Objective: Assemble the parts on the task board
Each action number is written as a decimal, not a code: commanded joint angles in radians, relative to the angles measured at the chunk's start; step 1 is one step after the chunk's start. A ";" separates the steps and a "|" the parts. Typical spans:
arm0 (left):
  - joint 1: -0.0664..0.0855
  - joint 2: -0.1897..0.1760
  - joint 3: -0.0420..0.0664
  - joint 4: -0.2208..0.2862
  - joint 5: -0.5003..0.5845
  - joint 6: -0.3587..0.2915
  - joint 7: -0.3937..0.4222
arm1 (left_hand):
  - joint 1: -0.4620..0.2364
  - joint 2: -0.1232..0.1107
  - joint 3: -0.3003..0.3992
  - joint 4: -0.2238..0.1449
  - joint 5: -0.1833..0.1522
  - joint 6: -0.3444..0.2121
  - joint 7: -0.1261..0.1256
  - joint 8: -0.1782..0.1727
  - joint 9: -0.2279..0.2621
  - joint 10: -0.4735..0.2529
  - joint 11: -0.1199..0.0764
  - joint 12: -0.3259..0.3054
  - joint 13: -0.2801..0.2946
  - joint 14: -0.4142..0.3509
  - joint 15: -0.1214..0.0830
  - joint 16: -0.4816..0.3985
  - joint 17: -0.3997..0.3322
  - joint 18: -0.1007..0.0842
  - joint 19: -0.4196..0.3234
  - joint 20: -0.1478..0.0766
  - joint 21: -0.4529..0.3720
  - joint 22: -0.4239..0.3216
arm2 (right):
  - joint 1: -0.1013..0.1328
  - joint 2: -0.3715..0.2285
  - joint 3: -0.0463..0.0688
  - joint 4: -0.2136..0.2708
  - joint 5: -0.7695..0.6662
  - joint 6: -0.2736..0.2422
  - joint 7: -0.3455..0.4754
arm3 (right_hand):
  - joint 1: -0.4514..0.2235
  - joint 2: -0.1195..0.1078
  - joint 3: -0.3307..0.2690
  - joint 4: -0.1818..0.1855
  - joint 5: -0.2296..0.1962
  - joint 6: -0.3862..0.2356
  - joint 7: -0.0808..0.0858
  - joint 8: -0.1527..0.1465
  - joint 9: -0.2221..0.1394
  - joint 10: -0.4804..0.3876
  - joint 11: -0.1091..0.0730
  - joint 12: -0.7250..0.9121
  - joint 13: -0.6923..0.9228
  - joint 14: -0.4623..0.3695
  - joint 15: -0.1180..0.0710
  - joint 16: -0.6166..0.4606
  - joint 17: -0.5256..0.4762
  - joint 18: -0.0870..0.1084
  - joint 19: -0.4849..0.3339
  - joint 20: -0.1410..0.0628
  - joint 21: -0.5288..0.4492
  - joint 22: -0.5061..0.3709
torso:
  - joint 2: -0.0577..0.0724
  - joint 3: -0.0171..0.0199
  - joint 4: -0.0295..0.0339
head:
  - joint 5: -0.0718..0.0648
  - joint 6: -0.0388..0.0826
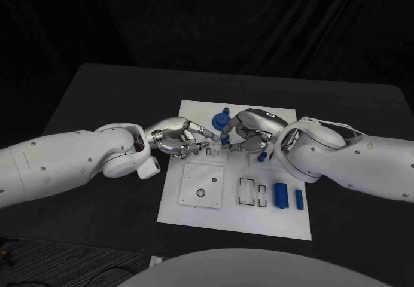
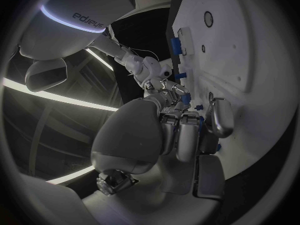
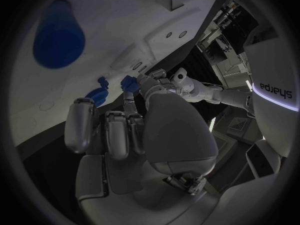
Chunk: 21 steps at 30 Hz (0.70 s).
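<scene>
Both hands meet over the task board. The right hand curls around a small blue part, though its exact grip is unclear. Two blue cylinders lie loose, so assembly looks unfinished.

Over the upper middle of the task board, the left hand and the right hand met and covered what lay beneath. A small blue part showed between their fingertips; the right hand gripped it.
</scene>
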 commanded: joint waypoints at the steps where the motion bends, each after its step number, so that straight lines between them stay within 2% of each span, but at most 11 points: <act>1: -0.001 -0.001 0.001 0.003 0.004 0.010 0.013 | -0.004 0.002 0.004 0.000 0.005 0.011 -0.001 0.004 0.002 0.106 0.005 0.003 0.262 0.104 0.009 0.003 0.264 0.013 0.000 0.008 -0.006 0.000 | 0.004 -0.008 0.000 0.014 -0.007 -0.064 -0.005 | 0.004 0.006 0.003 -0.001 0.003 0.023 -0.026 0.004 0.041 0.100 0.007 -0.004 0.258 0.087 0.000 -0.005 0.198 0.005 -0.006 0.000 0.000 0.184 | 0.000 -0.0010 -0.0003 | 0.000 0.000; 7: -0.001 -0.001 0.001 0.002 0.004 0.010 0.010 | -0.005 0.002 0.005 -0.001 0.005 0.020 0.001 0.007 0.004 0.106 0.006 0.003 0.262 0.104 0.010 0.003 0.264 0.013 0.000 0.009 -0.006 0.001 | 0.012 -0.015 0.001 0.032 -0.007 -0.097 0.006 | 0.002 0.006 0.001 0.000 0.003 0.023 -0.025 0.003 0.041 0.100 0.008 -0.003 0.258 0.087 0.001 -0.003 0.199 0.005 -0.005 0.000 0.001 0.184 | 0.000 -0.0010 0.0005 | 0.000 0.000; 21: -0.001 0.005 0.001 -0.001 0.004 0.012 0.005 | -0.004 0.003 0.006 -0.002 0.006 0.020 0.005 0.008 0.003 0.106 0.009 0.003 0.262 0.104 0.011 0.003 0.264 0.014 -0.005 0.010 -0.009 -0.003 | 0.014 -0.001 0.000 0.026 -0.007 -0.078 0.006 | -0.002 0.006 0.001 0.003 0.007 0.016 -0.023 -0.002 0.039 0.100 0.010 -0.004 0.258 0.087 0.002 -0.003 0.199 0.005 -0.005 0.001 0.000 0.184 | 0.001 -0.0002 0.0008 | -0.003 0.000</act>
